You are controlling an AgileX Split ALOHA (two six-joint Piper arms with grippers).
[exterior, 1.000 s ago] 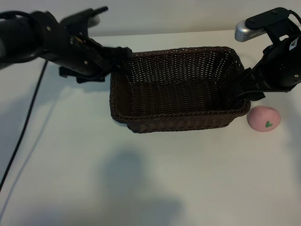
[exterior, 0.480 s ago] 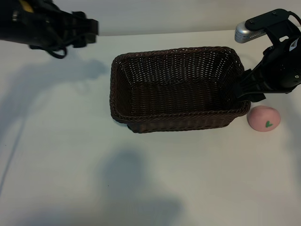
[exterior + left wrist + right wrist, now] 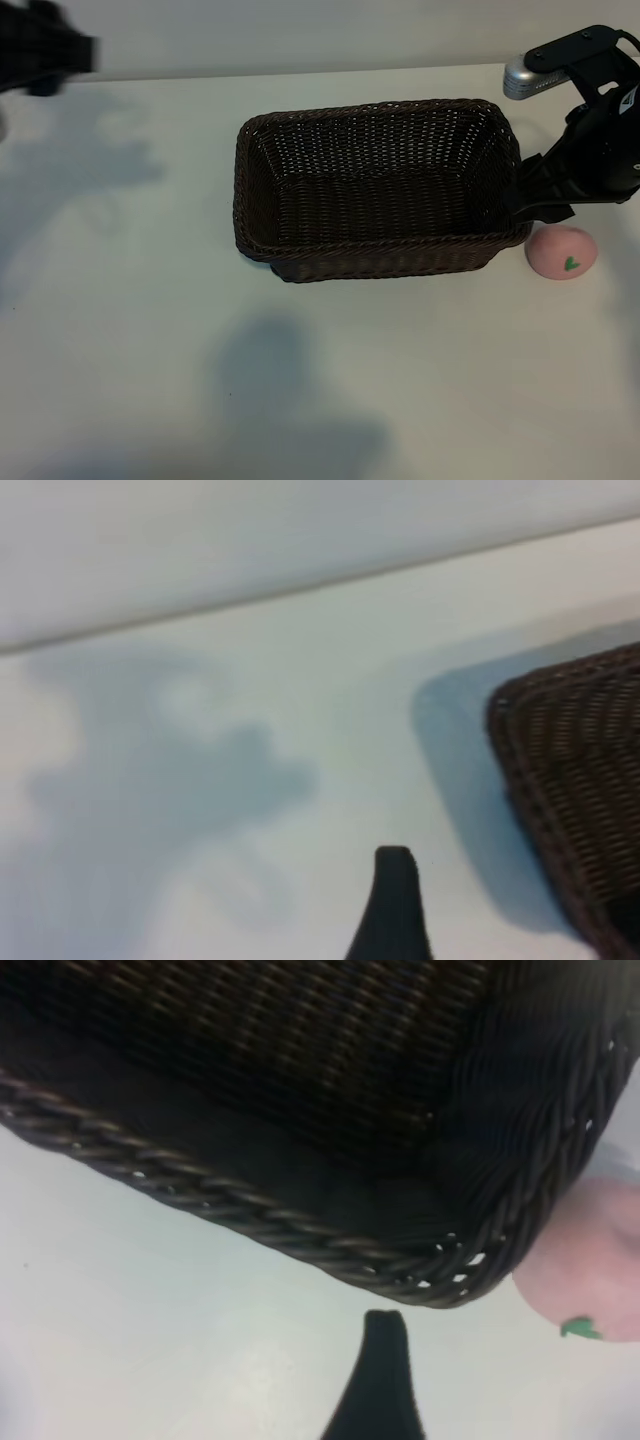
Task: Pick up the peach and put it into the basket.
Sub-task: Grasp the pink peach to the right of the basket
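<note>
While its leaf mark faces the camera, peach [image 3: 561, 251] beside basket [image 3: 378, 258].

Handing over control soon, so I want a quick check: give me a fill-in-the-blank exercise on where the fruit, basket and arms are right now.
1. The small pale-pink toy peach lies on the ____, outside the basket.
2. The dark-brown woven wicker basket holds ____.
3. The peach's leaf mark is ____.
4. The ____ end effector hovers at the basket corner nearest the peach.

Missing: table; nothing; green; right
</note>
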